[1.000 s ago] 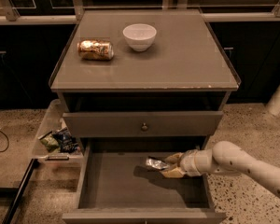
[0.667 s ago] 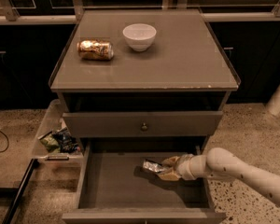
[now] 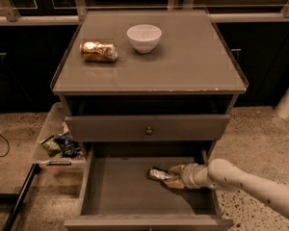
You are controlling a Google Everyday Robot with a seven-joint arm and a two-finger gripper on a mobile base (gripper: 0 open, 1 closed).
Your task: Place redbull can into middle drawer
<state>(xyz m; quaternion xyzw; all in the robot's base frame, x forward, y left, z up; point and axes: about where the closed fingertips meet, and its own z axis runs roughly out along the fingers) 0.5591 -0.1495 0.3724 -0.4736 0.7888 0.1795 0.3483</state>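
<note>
The middle drawer is pulled open below the cabinet, showing its flat grey floor. The redbull can, small, silver and crumpled, lies on its side low over the drawer floor, right of centre. My gripper reaches in from the right on a white arm, and its tan fingers close around the can's right end.
A gold-orange can lies on its side on the cabinet top, next to a white bowl. The closed drawer front with a round knob is just above. A clear bin of snack bags sits on the floor at left.
My gripper has moved left and down into the drawer with the can, bringing it closer to the drawer floor.
</note>
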